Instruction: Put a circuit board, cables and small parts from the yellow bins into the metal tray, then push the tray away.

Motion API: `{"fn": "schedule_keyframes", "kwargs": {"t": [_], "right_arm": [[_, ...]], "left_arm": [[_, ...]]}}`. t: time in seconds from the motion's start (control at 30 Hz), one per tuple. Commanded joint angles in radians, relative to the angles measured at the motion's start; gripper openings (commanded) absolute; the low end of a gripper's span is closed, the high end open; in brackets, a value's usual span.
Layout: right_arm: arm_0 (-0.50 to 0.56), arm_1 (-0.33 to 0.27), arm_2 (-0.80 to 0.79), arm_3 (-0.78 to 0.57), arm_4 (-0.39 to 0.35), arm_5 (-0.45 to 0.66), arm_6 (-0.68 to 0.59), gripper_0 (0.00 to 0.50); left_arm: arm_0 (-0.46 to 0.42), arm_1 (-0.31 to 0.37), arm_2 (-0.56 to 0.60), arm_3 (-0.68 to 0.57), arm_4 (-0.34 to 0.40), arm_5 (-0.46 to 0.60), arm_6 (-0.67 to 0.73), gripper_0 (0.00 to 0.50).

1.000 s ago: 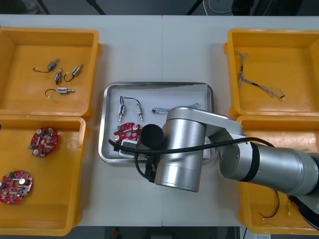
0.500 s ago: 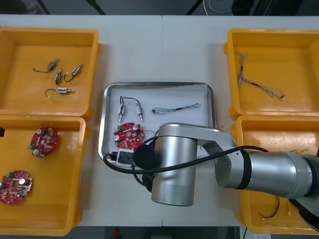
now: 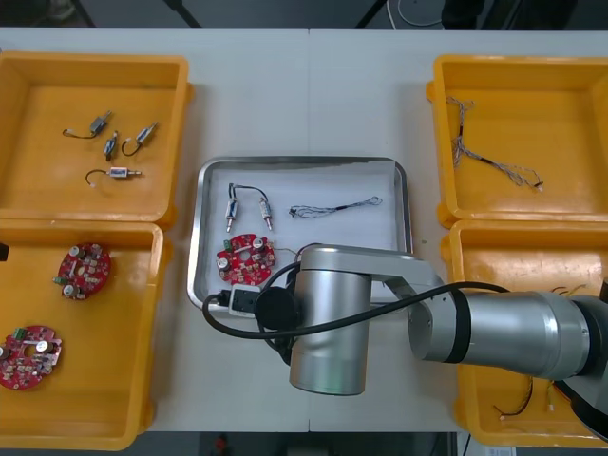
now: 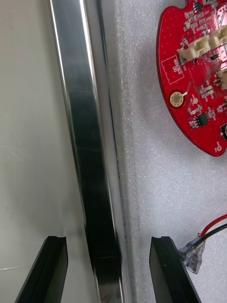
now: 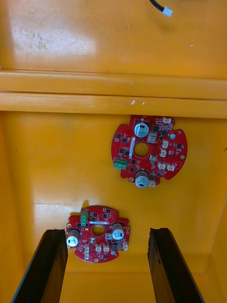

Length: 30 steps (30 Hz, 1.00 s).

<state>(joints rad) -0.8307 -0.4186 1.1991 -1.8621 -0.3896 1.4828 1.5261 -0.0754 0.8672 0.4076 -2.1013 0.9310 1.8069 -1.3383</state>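
Front view: board (image 3: 244, 258), cables (image 3: 334, 206) in tray (image 3: 302, 161)

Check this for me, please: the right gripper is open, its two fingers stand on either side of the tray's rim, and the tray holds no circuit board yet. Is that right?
Not quite. The tray already holds a red circuit board, as the right wrist view shows. The rest stands: the right gripper is open, its fingers on either side of the rim.
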Motion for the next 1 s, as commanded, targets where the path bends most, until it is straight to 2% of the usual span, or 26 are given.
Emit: {"fn": "schedule_keyframes", "kwargs": {"t": [0.03,0.07,0.1,0.17,0.2,0.3,1.0], "right_arm": [[-0.036,-0.002,0.019,-0.006,0.009,-0.009,0.009,0.467],[-0.038,0.0,0.019,-0.006,0.008,-0.009,0.008,0.37],[-0.038,0.0,0.019,-0.006,0.009,-0.009,0.006,0.205],[-0.038,0.001,0.019,-0.006,0.008,-0.007,0.006,0.072],[-0.039,0.001,0.019,-0.006,0.008,-0.006,0.008,0.042],[-0.048,0.001,0.019,-0.011,0.008,-0.004,0.009,0.0],[-0.206,-0.066,0.034,-0.011,0.014,-0.01,0.034,0.0]], "left_arm": [[0.02,-0.007,-0.012,-0.025,-0.011,-0.011,-0.025,0.5],[0.02,-0.007,-0.012,-0.025,-0.011,-0.011,-0.025,0.5],[0.02,-0.007,-0.012,-0.025,-0.011,-0.011,-0.025,0.5],[0.02,-0.007,-0.012,-0.025,-0.011,-0.011,-0.025,0.5],[0.02,-0.007,-0.012,-0.025,-0.011,-0.011,-0.025,0.5],[0.02,-0.007,-0.012,-0.025,-0.011,-0.011,-0.025,0.5],[0.02,-0.007,-0.012,-0.025,-0.011,-0.011,-0.025,0.5]]}}
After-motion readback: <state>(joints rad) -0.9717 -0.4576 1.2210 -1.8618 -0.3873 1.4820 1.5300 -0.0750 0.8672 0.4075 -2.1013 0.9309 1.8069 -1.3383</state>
